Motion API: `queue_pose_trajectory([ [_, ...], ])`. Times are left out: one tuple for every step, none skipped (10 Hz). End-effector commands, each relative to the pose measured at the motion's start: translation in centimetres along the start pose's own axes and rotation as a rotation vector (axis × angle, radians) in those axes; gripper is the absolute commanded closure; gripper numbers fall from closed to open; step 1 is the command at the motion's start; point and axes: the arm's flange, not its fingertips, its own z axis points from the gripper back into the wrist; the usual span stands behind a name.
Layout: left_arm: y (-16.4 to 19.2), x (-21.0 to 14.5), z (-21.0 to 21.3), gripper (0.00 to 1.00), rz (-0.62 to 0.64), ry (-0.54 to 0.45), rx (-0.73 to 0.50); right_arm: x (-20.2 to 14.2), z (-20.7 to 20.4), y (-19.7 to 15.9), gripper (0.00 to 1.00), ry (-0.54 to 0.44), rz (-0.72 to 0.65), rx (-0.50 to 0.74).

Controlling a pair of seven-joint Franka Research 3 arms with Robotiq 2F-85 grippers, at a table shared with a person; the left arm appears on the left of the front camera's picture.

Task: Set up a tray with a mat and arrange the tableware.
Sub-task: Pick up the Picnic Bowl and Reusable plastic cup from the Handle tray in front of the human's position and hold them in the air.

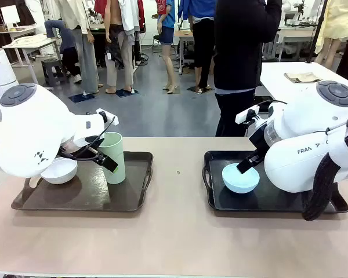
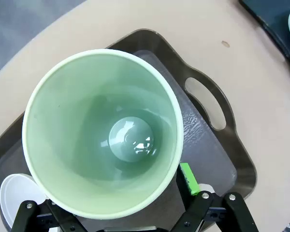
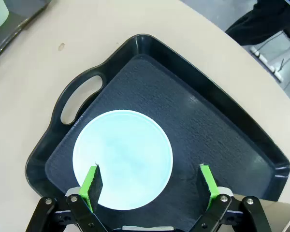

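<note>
Plainly the pale green cup is the thing in hand, and it serves here as the marker for everything else. It stands upright on the mat of the brown tray. I judge that this is where it belongs, since the white bowl sits just beside the cup on the same tray, toward the robot's left. The left gripper straddles the cup from above with its claw spread wide. One green pad lies close by the cup's wall, though I cannot tell whether it touches. The left arm is folded low over that tray, its wrist tipped so that its camera looks straight down into the cup.

Well to the right of the cup lies the black tray, with the light blue bowl at the end nearer the cup, likely set there to mirror the first setting. The right gripper hangs over that bowl, claw wide and holding nothing. One pad is over the bowl's rim, the other beyond it over the tray's floor. The right arm bends down with its fingers pointing at the tray.
</note>
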Motion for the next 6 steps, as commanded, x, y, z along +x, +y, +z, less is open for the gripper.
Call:
queue_pose_trajectory([
  [0.00,0.00,0.00,0.00,0.000,0.000,0.000,0.00,0.00,0.00,0.00,0.000,0.000,0.000],
  [0.00,0.00,0.00,0.00,0.000,0.000,0.000,0.00,0.00,0.00,0.00,0.000,0.000,0.000],
  [0.00,0.00,0.00,0.00,0.000,0.000,0.000,0.00,0.00,0.00,0.00,0.000,0.000,0.000],
  [0.00,0.00,0.00,0.00,0.000,0.000,0.000,0.00,0.00,0.00,0.00,0.000,0.000,0.000],
  [0.00,0.00,0.00,0.00,0.000,0.000,0.000,0.00,0.00,0.00,0.00,0.000,0.000,0.000],
  [0.00,0.00,0.00,0.00,0.000,0.000,0.000,0.00,0.00,0.00,0.00,0.000,0.000,0.000],
])
